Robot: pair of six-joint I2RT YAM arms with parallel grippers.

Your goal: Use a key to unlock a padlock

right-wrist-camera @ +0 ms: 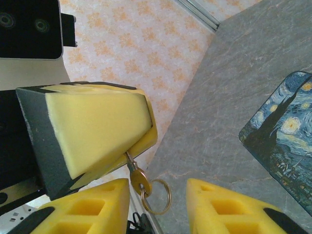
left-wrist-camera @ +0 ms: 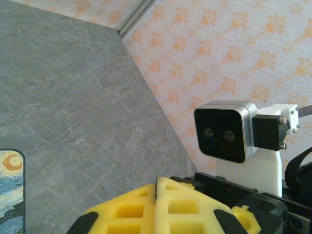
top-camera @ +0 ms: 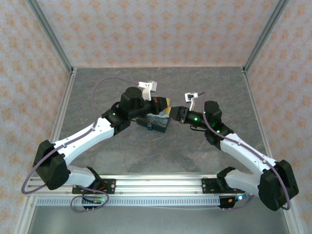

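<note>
A small brass key (right-wrist-camera: 138,179) with a thin ring (right-wrist-camera: 157,197) sticks out of the seam of my left gripper's yellow fingers (right-wrist-camera: 97,122), and its blade vanishes between them. The padlock is hidden. My left gripper (left-wrist-camera: 157,187) is shut, held above the table near the middle (top-camera: 167,104). My right gripper (right-wrist-camera: 158,204) is open. Its two fingers stand on either side of the key's head and ring, and the left one is close beside the head. The two grippers meet tip to tip (top-camera: 176,114).
A rectangular tin painted in blue and yellow swirls (top-camera: 155,121) lies on the grey table (top-camera: 161,156) just below the left gripper, and its edge shows in the wrist views (right-wrist-camera: 285,151) (left-wrist-camera: 10,190). Patterned walls and metal posts (top-camera: 51,34) enclose the table.
</note>
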